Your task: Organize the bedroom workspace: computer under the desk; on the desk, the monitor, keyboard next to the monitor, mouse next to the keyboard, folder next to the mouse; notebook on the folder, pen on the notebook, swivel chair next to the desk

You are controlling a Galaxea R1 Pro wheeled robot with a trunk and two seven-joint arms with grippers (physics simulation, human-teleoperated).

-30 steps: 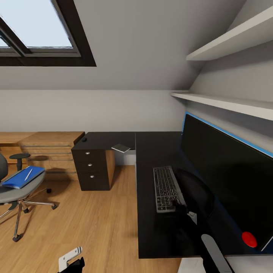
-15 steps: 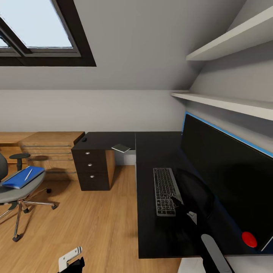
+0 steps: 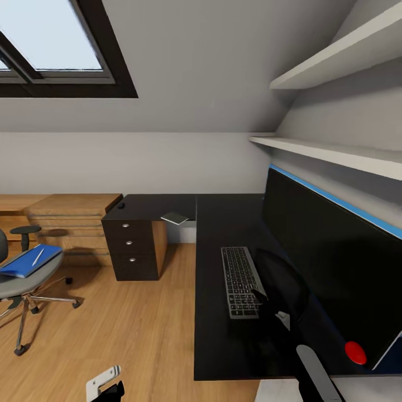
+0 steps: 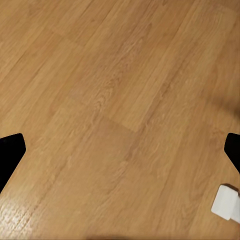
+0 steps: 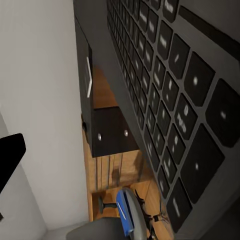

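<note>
Evidently let go of the keyboard [image 3: 240, 282] and lifted slightly off its near corner a moment ago. Since then only turned the head a touch, moving nothing on the bench [image 3: 223, 223]. Now hovers the right claw [image 3: 262, 296] just over that corner, fingers judged spread and empty; holds the left claw [image 4: 120, 152] open above bare floor. Leaves the keyboard flat just beside the monitor [image 3: 335, 262]. Counts that step as done. Still to fetch: mouse [image 3: 120, 205] and notebook [image 3: 175, 218], far from the monitor, and folder [image 3: 25, 262] with pen [image 3: 38, 257] on the swivel chair [image 3: 22, 285], well apart from it.
</note>
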